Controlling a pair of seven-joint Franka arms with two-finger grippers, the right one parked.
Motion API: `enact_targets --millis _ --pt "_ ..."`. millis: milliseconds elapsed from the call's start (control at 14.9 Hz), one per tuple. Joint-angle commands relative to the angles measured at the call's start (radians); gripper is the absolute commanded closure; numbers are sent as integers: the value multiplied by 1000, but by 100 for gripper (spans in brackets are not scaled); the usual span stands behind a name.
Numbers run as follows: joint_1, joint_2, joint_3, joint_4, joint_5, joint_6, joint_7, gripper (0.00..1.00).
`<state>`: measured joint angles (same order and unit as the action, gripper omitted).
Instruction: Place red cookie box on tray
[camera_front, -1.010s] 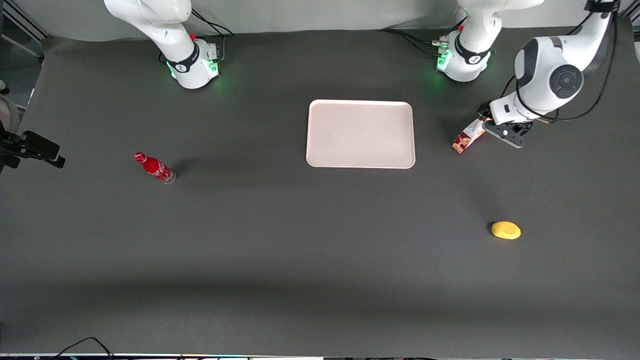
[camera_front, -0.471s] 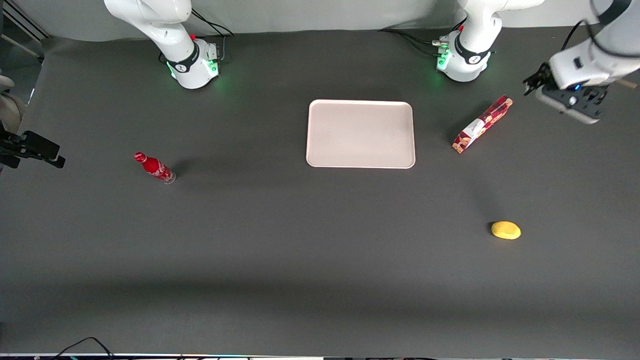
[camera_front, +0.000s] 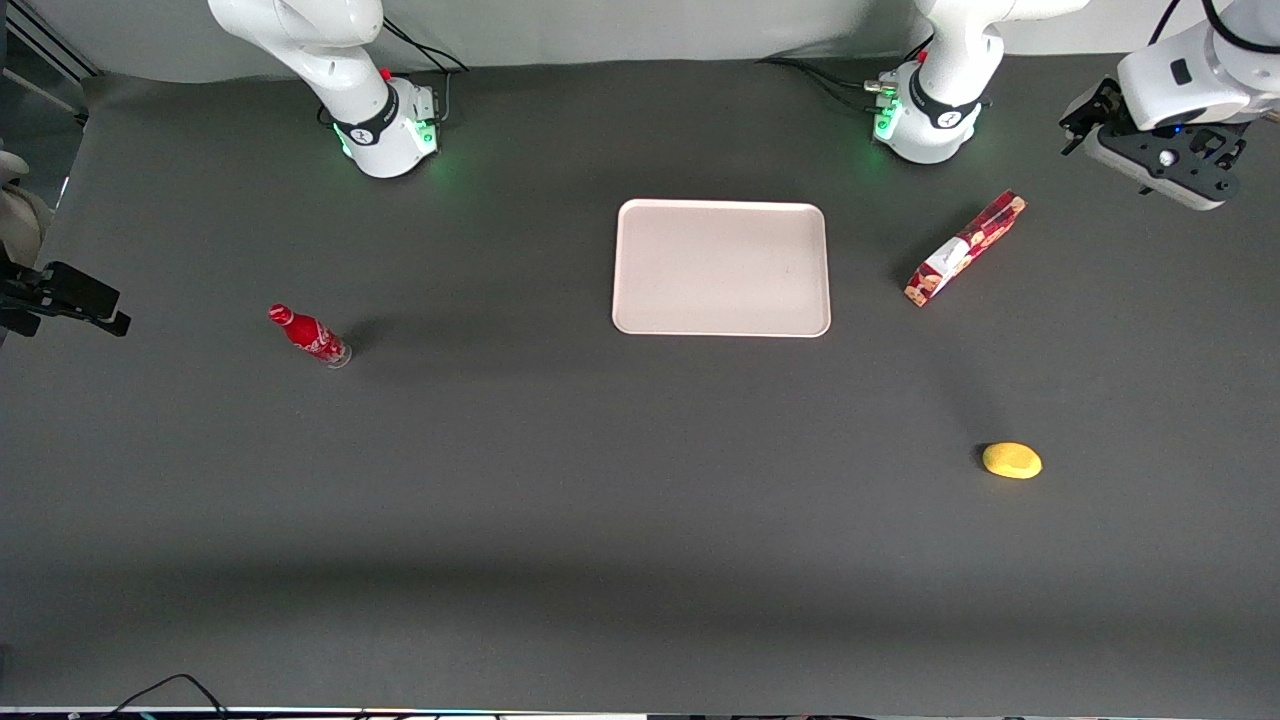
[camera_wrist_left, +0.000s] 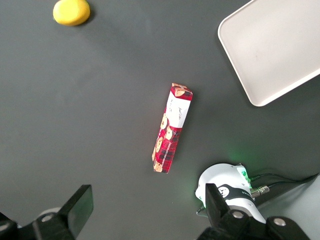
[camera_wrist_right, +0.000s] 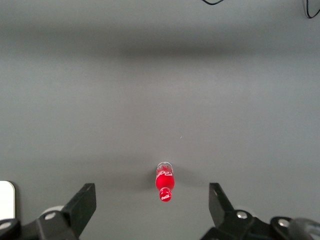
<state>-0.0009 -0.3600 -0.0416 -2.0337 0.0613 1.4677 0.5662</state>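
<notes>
The red cookie box (camera_front: 965, 248) lies flat on the dark table beside the tray (camera_front: 720, 267), toward the working arm's end. It lies at a slant, with its white label patch near the end closer to the front camera. The pale tray holds nothing. My left gripper (camera_front: 1085, 125) hangs high above the table, farther from the front camera than the box and well apart from it. In the left wrist view the box (camera_wrist_left: 172, 128) lies far below the gripper (camera_wrist_left: 147, 212), whose fingers (camera_wrist_left: 80, 205) stand wide apart with nothing between them. A corner of the tray (camera_wrist_left: 270, 50) shows there too.
A yellow lemon-like object (camera_front: 1012, 460) lies nearer the front camera than the box. A small red bottle (camera_front: 310, 335) stands toward the parked arm's end. The working arm's base (camera_front: 930, 120) sits close to the box, seen also as the white base (camera_wrist_left: 227, 187) in the wrist view.
One second ago the gripper was low over the cookie box's end. It has since lifted and drawn away toward the working arm's end; the box stays on the table.
</notes>
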Motion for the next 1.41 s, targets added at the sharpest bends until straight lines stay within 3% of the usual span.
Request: enact_targets --millis 0,269,538,808,1346 --pt "-2 12 9 -95 15 89 15 0" --pt "5 -8 32 -334 17 308 82 0" --pt "12 -10 150 -604 18 632 257 0" --pt "15 -34 172 -805 20 804 305 0" --pt "4 -19 177 -922 20 896 307 0"
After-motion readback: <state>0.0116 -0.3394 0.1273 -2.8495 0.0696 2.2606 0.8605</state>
